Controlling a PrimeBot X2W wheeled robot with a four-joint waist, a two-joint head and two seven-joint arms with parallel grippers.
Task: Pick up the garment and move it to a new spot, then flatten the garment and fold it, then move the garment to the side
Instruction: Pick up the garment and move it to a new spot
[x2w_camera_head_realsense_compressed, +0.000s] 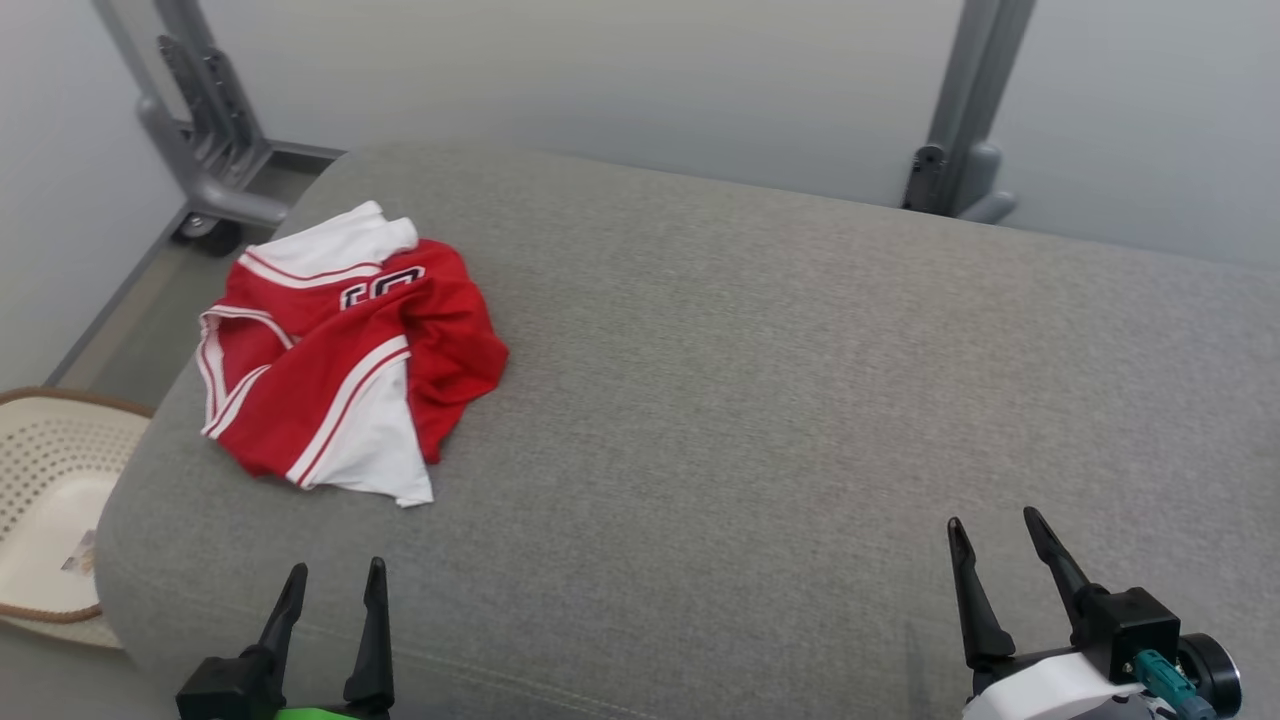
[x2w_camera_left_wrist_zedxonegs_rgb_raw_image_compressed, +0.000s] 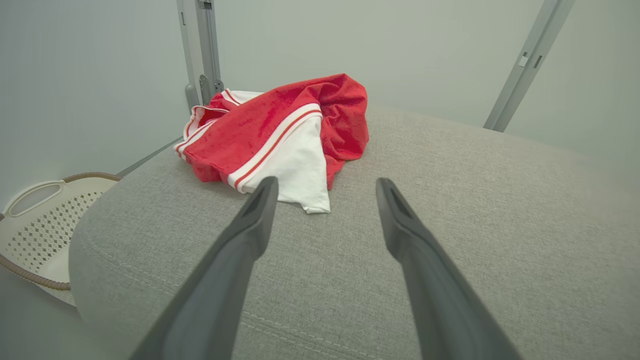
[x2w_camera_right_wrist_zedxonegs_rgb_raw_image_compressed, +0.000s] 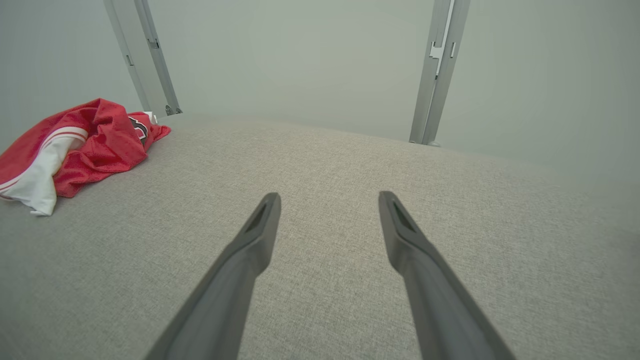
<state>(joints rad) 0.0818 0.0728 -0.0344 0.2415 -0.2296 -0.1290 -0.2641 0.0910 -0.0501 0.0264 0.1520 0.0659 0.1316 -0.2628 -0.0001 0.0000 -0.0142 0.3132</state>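
Note:
The garment (x2w_camera_head_realsense_compressed: 345, 355) is a crumpled red jersey with white panels and stripes, lying at the far left of the grey cushioned surface (x2w_camera_head_realsense_compressed: 760, 380). My left gripper (x2w_camera_head_realsense_compressed: 335, 570) hovers open at the near left edge, a short way in front of the garment (x2w_camera_left_wrist_zedxonegs_rgb_raw_image_compressed: 280, 130), nothing between its fingers. At the near right my right gripper (x2w_camera_head_realsense_compressed: 990, 520) is open too, well away from the garment (x2w_camera_right_wrist_zedxonegs_rgb_raw_image_compressed: 75, 145), which lies far off to its left.
A cream perforated laundry basket (x2w_camera_head_realsense_compressed: 45, 500) sits on the floor beside the surface's left edge, also seen in the left wrist view (x2w_camera_left_wrist_zedxonegs_rgb_raw_image_compressed: 35, 220). Grey metal frame posts (x2w_camera_head_realsense_compressed: 960, 100) stand behind the surface against a pale wall. Bare cushion stretches across the middle and right.

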